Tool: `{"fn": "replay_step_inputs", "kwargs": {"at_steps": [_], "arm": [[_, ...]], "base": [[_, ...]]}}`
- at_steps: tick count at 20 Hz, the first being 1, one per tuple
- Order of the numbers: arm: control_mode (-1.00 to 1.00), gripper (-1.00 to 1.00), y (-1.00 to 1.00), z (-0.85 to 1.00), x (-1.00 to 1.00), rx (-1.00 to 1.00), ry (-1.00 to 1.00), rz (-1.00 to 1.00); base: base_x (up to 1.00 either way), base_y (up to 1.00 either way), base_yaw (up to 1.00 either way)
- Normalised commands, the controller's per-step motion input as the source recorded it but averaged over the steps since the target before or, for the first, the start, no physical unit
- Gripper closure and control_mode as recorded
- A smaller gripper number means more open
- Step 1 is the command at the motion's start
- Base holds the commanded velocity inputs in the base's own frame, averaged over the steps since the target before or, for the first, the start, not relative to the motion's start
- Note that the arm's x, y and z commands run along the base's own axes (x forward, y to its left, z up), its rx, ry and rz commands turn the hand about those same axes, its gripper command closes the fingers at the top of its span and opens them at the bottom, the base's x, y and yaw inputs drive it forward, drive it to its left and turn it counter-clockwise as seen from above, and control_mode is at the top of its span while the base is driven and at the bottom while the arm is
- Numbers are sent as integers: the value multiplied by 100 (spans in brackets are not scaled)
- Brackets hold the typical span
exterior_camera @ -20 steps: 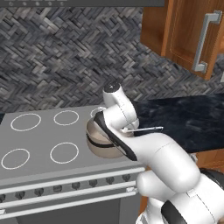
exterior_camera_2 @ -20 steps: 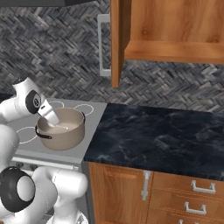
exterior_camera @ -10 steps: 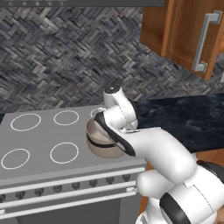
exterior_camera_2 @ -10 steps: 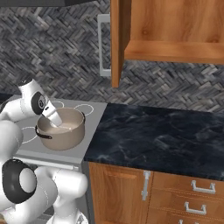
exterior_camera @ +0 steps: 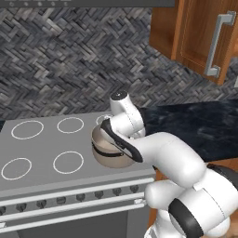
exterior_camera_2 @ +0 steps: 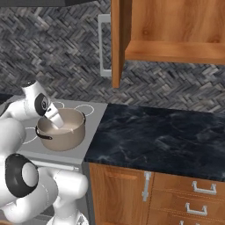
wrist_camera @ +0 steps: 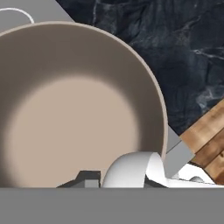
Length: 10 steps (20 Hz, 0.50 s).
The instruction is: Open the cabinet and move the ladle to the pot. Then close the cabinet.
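The beige pot [exterior_camera_2: 66, 136] stands on the front right corner of the grey stove [exterior_camera: 42, 176]. My gripper [exterior_camera_2: 58, 124] reaches down into it from the left and is shut on the ladle [wrist_camera: 131, 168]. In the hand view the ladle's silvery-white rounded end shows between my fingertips [wrist_camera: 87, 177], over the pot's [wrist_camera: 70, 122] pale floor. From the left base view my own arm covers much of the pot [exterior_camera: 104, 157]. The cabinet [exterior_camera_2: 176, 26] above the counter stands open, its door [exterior_camera_2: 117, 44] swung out, and its wooden shelf [exterior_camera_2: 176, 51] is bare. The door [exterior_camera: 200, 37] also shows at the upper right.
A black marble counter [exterior_camera_2: 162, 136] runs right of the stove, with wooden drawers [exterior_camera_2: 197, 206] and a low door beneath. Round burner rings [exterior_camera: 67, 161] mark the stove top. A herringbone stone wall [exterior_camera: 69, 60] backs everything.
My hand has sunk lower into the pot. The ladle's thin handle, which stuck out to the right a second ago, has dropped from the left base view. The elbow has shifted.
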Motion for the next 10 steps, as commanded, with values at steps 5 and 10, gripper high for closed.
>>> {"fn": "replay_step_inputs", "kwargs": {"at_steps": [5, 10], "arm": [[-100, -100, 0, -19, 8, 0, 3, 0], [-100, -100, 0, 0, 14, 0, 1, 0]], "base": [[0, 0, 0], [0, 0, 0]]}}
